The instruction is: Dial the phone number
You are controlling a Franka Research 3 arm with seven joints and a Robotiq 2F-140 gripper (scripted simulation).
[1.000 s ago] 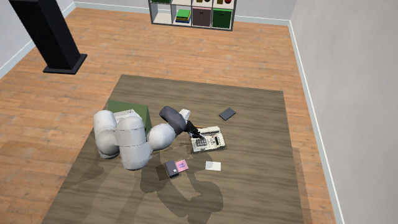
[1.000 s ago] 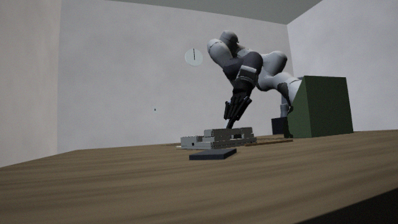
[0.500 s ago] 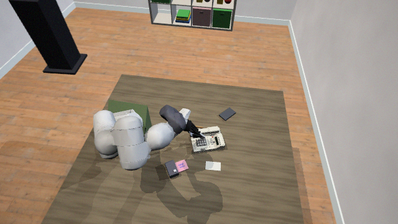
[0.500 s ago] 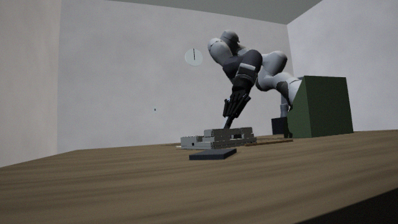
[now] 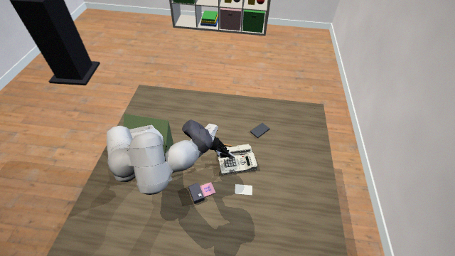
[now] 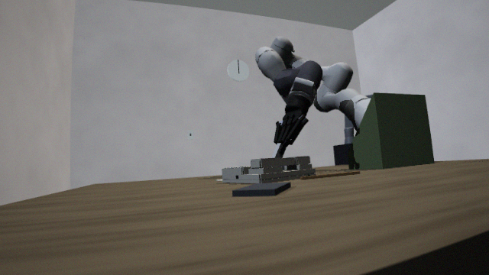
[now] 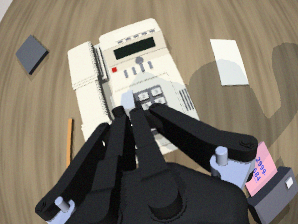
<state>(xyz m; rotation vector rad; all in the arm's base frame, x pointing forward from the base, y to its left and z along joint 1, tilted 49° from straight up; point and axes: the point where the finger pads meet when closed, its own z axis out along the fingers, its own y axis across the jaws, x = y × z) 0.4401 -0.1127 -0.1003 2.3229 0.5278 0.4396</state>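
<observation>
The cream desk phone (image 5: 238, 159) lies on the table, with its handset (image 7: 85, 83) in the cradle on the left side in the wrist view. It has a dark display (image 7: 135, 46) and a grey keypad (image 7: 152, 98). My gripper (image 7: 130, 100) is shut, with the fingertips together, pointing down at the top left of the keypad. I cannot tell whether the tips touch a key. In the exterior view the fingers (image 6: 282, 151) reach down to the phone (image 6: 267, 169). A pink note (image 5: 207, 189) lies in front of the phone, on the robot's side.
A white paper (image 5: 243, 189) lies near the pink note, with a dark small box (image 5: 195, 192) beside the note. A dark flat pad (image 5: 259, 130) lies behind the phone. A pencil (image 7: 69, 140) lies left of the phone. A green box (image 5: 149, 126) stands by the robot base.
</observation>
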